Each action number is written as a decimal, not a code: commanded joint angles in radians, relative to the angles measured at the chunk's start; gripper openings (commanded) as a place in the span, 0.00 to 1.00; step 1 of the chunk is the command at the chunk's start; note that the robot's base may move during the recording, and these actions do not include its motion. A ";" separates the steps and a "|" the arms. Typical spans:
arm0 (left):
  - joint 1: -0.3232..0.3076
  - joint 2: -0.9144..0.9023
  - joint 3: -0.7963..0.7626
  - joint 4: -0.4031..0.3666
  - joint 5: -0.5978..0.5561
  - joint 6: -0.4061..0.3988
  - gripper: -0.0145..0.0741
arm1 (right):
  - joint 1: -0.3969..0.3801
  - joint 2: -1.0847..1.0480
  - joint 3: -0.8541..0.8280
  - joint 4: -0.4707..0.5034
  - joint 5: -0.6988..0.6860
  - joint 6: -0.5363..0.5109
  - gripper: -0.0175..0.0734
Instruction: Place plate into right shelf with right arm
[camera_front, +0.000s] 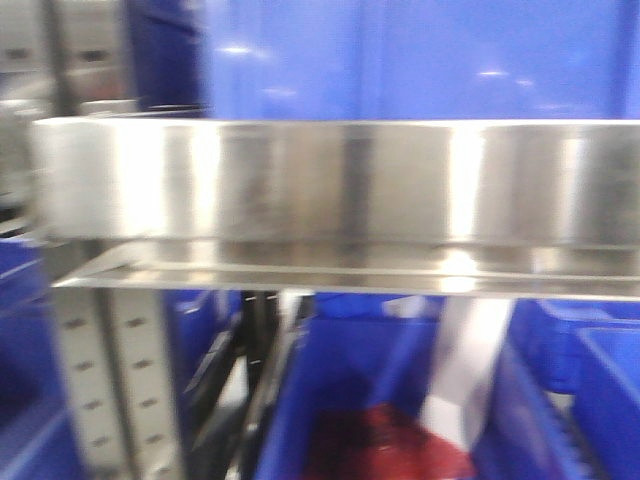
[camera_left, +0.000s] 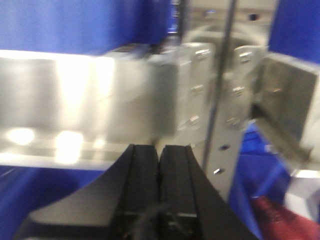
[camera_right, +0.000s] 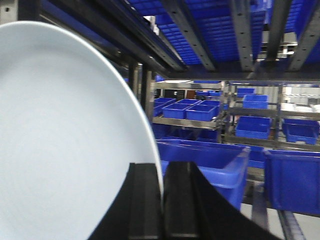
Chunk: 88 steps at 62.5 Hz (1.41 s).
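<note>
In the right wrist view the white plate (camera_right: 65, 140) fills the left half of the picture, held on edge. My right gripper (camera_right: 163, 172) is shut on the plate's rim, one black finger on each side of it. Ahead of it stand the blue bins (camera_right: 210, 162) of the right shelf, under dark rails (camera_right: 200, 35). The left wrist view shows my left gripper (camera_left: 159, 152) shut with nothing in it, in front of a broad steel rail (camera_left: 85, 100). The front view shows the shelf's steel rail (camera_front: 340, 185) close up, and neither gripper.
A grey perforated upright (camera_left: 225, 115) stands right of the left gripper. Another upright (camera_front: 110, 380) is at lower left in the front view, with blue bins (camera_front: 380, 380) below the rail and something red (camera_front: 385, 445) in one. More racks with bins (camera_right: 260, 125) stand farther back.
</note>
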 joint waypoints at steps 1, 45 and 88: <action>-0.005 -0.007 0.008 -0.006 -0.087 -0.003 0.11 | -0.004 0.017 -0.028 0.010 -0.089 -0.001 0.25; -0.005 -0.007 0.008 -0.006 -0.087 -0.003 0.11 | -0.004 0.017 -0.028 0.010 -0.089 -0.001 0.25; -0.005 -0.007 0.008 -0.006 -0.087 -0.003 0.11 | -0.004 0.116 -0.194 0.010 -0.020 -0.001 0.25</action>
